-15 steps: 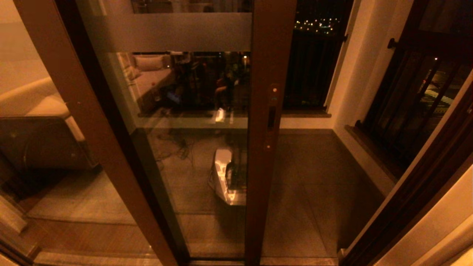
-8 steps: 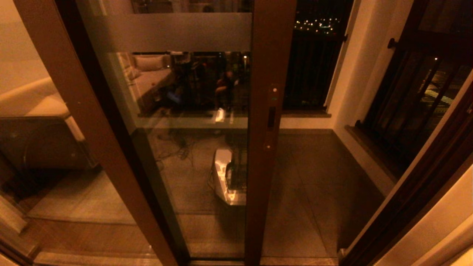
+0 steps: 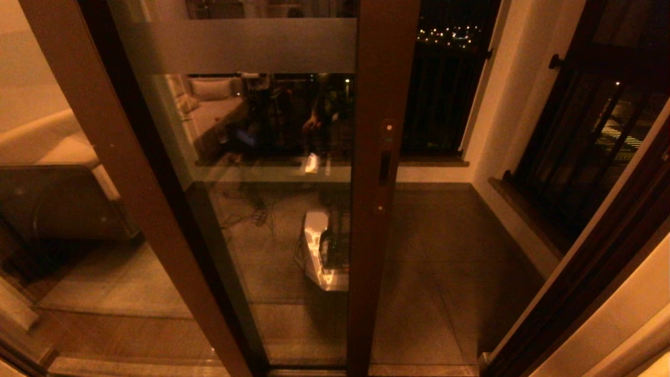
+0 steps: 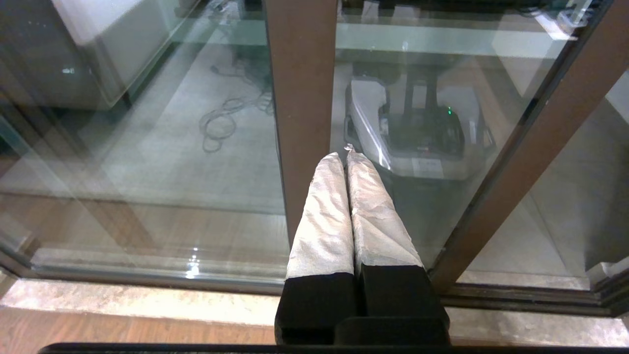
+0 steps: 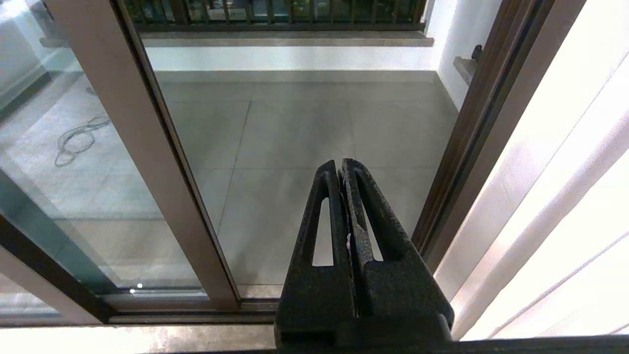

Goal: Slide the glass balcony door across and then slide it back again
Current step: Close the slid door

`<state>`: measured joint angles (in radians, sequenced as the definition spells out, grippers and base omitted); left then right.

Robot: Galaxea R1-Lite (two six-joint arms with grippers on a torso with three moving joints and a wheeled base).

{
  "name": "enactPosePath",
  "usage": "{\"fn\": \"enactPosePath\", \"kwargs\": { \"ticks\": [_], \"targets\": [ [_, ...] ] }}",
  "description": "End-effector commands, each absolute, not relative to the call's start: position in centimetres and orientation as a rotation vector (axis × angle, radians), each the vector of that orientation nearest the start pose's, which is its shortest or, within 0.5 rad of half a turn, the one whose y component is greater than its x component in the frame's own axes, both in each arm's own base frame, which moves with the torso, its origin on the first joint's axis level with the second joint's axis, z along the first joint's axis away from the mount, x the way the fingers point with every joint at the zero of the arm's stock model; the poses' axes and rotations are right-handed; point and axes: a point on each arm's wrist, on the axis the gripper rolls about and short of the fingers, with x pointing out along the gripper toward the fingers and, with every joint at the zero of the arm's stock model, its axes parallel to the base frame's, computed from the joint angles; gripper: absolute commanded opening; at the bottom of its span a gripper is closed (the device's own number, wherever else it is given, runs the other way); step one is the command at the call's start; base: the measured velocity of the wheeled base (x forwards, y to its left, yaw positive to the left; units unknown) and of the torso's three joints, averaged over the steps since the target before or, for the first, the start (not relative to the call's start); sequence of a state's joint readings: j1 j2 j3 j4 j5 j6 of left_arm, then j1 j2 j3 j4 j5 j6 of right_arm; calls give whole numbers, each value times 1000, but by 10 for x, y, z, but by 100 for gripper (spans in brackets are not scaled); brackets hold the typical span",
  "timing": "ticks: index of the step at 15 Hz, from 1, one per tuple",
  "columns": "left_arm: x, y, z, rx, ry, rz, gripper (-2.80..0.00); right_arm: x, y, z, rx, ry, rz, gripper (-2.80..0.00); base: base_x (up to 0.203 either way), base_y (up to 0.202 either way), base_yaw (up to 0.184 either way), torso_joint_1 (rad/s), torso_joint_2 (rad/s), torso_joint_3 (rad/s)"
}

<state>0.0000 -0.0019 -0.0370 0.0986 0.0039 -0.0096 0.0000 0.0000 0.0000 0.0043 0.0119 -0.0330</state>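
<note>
Held well above the door sill, the left end effector [image 4: 346,157] and right end effector [image 5: 340,169] each have fingers pressed together, holding nothing. One glass balcony door [image 3: 293,157] stands partway across the opening, its handle [image 3: 384,167] untouched and a gap to its right. Judged stage: which slide is due cannot be told. Count: one sliding door, one fixed panel [image 3: 78,157], two end effectors.

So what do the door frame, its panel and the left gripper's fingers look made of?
Door frame: smooth brown-coated metal, or maybe wood; even satin sheen, no visible grain. Panel: clear glass, mirroring the room, with a frosted band across it. Left gripper fingers: wrapped in a pale, wrinkled covering, likely tape or cloth.
</note>
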Motion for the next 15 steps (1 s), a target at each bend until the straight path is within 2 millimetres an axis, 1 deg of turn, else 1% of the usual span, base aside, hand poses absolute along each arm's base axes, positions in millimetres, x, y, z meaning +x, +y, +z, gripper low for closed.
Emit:
{"fn": "enactPosePath", "kwargs": {
  "ticks": [1,7,9,10,11,13,14,15],
  "targets": [
    [-26,0,75,-9,61,5,-280,-23,0,75,-34,4,12,-280,0,0,0,0,0,0],
    [-26,0,75,-9,61,4,-280,-23,0,75,-21,4,6,-280,0,0,0,0,0,0],
    [-26,0,75,-9,61,5,-280,-23,-1,78,3,-10,-23,-280,0,0,0,0,0,0],
    [-26,0,76,-9,60,5,-280,-27,-1,89,16,-54,-28,-280,0,0,0,0,0,0],
    [-26,0,76,-9,60,5,-280,-33,0,111,47,-116,-18,-280,0,0,0,0,0,0],
    [-26,0,75,-9,61,5,-280,-43,0,168,87,-185,30,-280,0,0,0,0,0,0],
    [-26,0,75,-10,60,5,-280,-39,1,200,95,-179,63,-280,0,0,0,0,0,0],
    [-26,0,75,-11,61,5,-280,-29,2,231,99,-165,104,-280,0,0,0,0,0,0]
  ]
}}
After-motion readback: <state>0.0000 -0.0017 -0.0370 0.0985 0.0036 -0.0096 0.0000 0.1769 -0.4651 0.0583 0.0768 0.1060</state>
